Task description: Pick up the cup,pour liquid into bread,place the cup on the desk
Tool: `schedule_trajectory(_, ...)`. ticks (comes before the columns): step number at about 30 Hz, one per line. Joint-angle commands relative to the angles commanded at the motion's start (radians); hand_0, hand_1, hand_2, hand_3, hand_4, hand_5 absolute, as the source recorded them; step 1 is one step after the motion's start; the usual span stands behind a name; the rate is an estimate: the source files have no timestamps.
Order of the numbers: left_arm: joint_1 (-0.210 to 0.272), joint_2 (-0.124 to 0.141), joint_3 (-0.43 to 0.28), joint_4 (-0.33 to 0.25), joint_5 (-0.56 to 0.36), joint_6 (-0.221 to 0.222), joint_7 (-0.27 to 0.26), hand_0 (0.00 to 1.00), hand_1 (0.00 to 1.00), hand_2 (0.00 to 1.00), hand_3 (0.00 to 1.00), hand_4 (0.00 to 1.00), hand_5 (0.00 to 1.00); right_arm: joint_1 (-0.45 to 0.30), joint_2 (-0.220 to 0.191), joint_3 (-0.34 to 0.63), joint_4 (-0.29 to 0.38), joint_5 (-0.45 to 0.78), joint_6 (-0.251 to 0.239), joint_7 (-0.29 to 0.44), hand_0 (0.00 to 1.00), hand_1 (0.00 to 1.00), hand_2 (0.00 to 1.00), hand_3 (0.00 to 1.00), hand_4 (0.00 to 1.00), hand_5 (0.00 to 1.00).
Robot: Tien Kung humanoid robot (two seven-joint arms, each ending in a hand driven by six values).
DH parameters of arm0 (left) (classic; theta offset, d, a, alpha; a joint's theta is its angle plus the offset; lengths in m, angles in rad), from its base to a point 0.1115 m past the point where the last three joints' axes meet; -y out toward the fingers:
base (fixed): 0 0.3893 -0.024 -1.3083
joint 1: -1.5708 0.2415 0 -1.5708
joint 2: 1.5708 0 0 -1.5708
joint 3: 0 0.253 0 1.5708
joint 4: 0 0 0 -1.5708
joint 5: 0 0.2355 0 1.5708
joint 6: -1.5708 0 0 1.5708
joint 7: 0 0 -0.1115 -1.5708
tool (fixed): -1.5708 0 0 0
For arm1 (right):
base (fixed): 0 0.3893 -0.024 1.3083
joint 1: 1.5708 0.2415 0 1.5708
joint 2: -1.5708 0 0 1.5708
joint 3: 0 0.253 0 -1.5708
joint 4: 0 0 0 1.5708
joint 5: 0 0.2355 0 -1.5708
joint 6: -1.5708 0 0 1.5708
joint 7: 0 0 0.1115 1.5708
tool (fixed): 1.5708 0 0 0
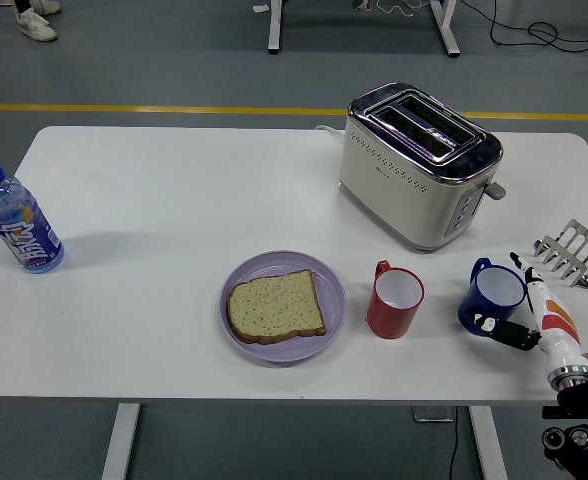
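While the right hand opens around the blue cup at near right | red cup left of it | bread on purple plate | left hand unseen

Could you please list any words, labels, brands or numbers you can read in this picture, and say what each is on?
Nothing can be read with confidence.
Bottle: its colourful label carries print, too blurred to read.
Toaster: a small dark mark on its side, too small to read.
Red cup and blue cup: no print visible.
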Motion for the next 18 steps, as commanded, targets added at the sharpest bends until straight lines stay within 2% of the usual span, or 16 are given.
schedule_trajectory(5,-0.002,0.001,0.005,0.0,-0.008,-0.001,-0.003,0.682,0.693,0.697,0.551,0.253,0.998,-0.003,-0.004,0.005,0.009,-0.003,0.0,0.002,0.858,0.786,0.992,0.998,0.969,0.197)
schedule_trajectory(6,-0.003,0.001,0.006,0.0,-0.009,-0.001,-0.004,0.683,0.694,0.697,0.552,0.253,0.998,-0.005,-0.005,0.006,0.013,-0.004,0.001,0.002,0.888,0.805,0.998,0.998,0.972,0.198)
schedule_trajectory(18,-0.005,0.002,0.01,0.0,-0.018,-0.001,-0.007,0.685,0.695,0.7,0.557,0.255,0.998,-0.03,-0.019,0.028,0.081,-0.007,0.005,0.007,0.909,0.827,0.998,0.998,0.978,0.196)
